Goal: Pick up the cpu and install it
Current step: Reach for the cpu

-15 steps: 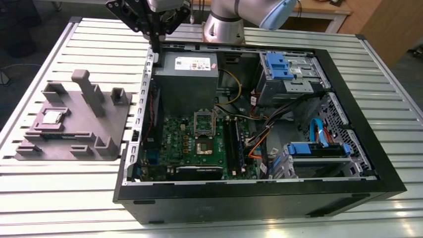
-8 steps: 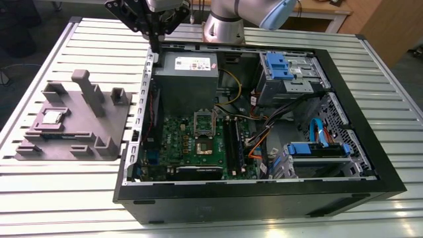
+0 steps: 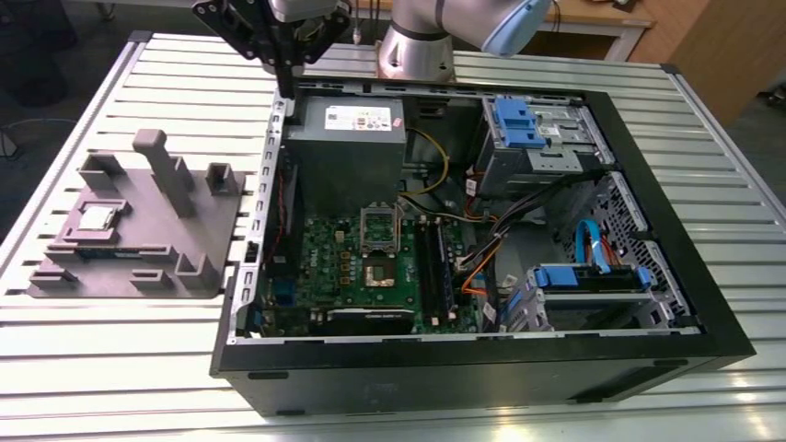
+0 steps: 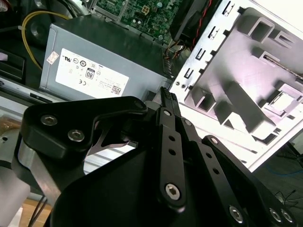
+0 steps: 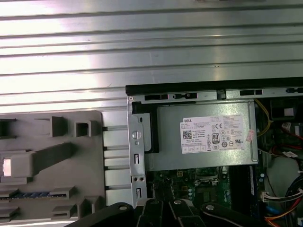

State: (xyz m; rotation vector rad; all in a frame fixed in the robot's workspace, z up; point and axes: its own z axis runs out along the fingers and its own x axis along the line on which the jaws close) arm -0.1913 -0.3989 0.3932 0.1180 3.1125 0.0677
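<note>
Cpu (image 3: 96,218) worry: the bench (image 3: 110,368) carries the open PC case (image 3: 467,379), with the fixture block (image 3: 184,230) on the exterior view's left. Claw (image 3: 287,83) over the case's far corner that side looks closed, empty. Cpu lies flat among the block's posts; a skewed descent could clip one.

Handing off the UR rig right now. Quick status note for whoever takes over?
Gripper: jaws shut, holding nothing, above the open PC case's corner near the power supply.
cpu: lying flat on the grey fixture, which sits on the table at the exterior view's left of the case, apart from the gripper.
Done: nothing that shows; the cpu is not picked up.
Left: both the pick and the install on the motherboard.
</note>
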